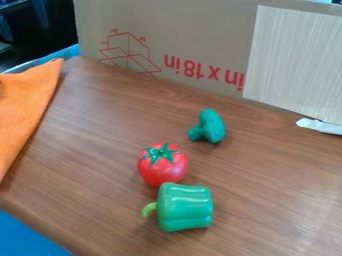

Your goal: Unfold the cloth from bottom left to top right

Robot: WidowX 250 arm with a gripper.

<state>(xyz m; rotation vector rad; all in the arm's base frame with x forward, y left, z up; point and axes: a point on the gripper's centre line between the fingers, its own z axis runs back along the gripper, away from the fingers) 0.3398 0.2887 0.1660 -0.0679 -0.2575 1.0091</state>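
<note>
Cardboard sheeting (pixel 167 25) closes off the rear of the wood-grained table (pixel 87 130), red lettering upside down upon it. The orange cloth (pixel 21 107) lies at the table's left side, one corner pointing toward the cardboard. How the gripper stands, and whether it has hold of anything, I cannot tell; nor can I make out the layering of the fabric. The step in hand is probably to take up the lower-left corner. Correct technique: pinch the upper layer alone, near its tip; raise it just enough to clear the fabric beneath; carry it diagonally toward the upper right; lower it before release, so the edge settles flat. A grip through both layers would likely drag the whole cloth; a low, wide sweep could disturb the toy tomato (pixel 162 169). Right of centre: toy bell pepper (pixel 186 207), on its side, just beside the tomato; toy broccoli (pixel 211 126), farther back. Rear right: pale wood-grained panel (pixel 294 60), against the cardboard, with a white strip (pixel 319 126) at its foot.
</note>
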